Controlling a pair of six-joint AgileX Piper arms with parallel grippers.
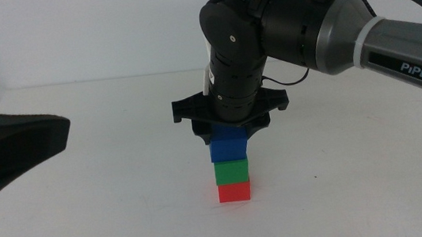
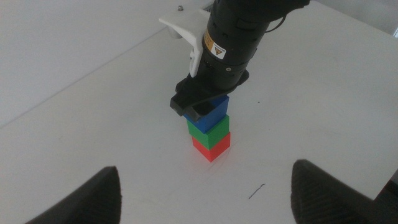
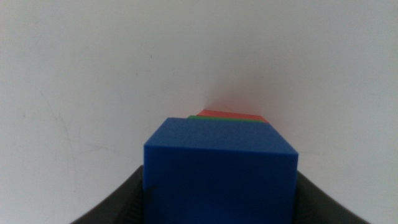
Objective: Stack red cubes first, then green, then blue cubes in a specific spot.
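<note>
I see right hand [image 1: 228,130] pinching blue cube [image 1: 228,144] atop green cube [image 1: 231,170], red cube [image 1: 234,192] at bottom on table [image 1: 112,225]; left hand [image 2: 205,199] spread, well apart.

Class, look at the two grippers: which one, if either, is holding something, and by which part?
The right gripper grips the blue cube by its opposite side faces, atop the stack. The left gripper holds nothing.

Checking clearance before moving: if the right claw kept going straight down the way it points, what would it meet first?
The small blue cube between its jaws, atop the green cube and red cube; right claw looks closed on it.
</note>
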